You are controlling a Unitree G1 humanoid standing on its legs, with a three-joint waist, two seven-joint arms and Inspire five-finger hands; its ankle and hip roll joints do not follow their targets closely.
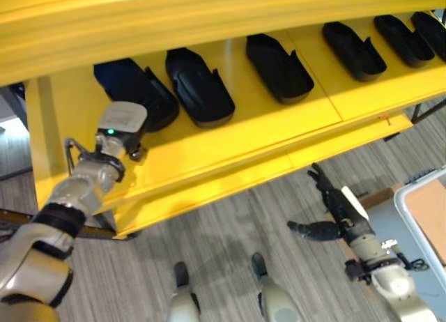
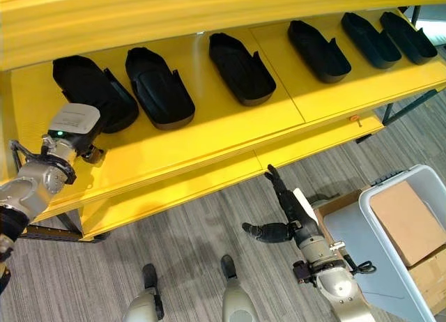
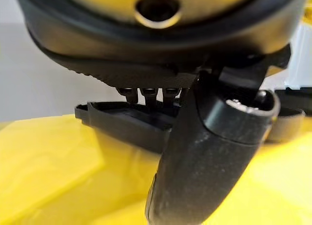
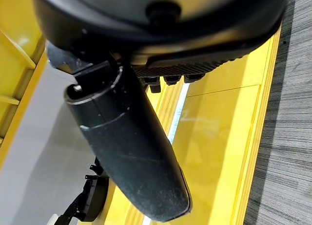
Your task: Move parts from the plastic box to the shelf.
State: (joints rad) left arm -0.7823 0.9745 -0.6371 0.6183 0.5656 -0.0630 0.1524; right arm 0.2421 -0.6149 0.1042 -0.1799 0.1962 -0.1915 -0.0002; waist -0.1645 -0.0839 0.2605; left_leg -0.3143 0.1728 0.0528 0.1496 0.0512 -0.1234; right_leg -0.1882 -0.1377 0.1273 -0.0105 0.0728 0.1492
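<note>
Yellow shelf (image 2: 209, 148); left hand (image 2: 73, 123) at leftmost part (image 2: 87, 88).

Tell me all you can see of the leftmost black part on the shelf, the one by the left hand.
The leftmost part is a long, matte black tray-like shell, plastic by the look, with a raised rim and a hollow top. It lies flat on the yellow shelf, angled like the five others in the row and apart from the next one. The left hand is at its near end; the fingers reach over its rim, but whether they grip it cannot be told.
</note>
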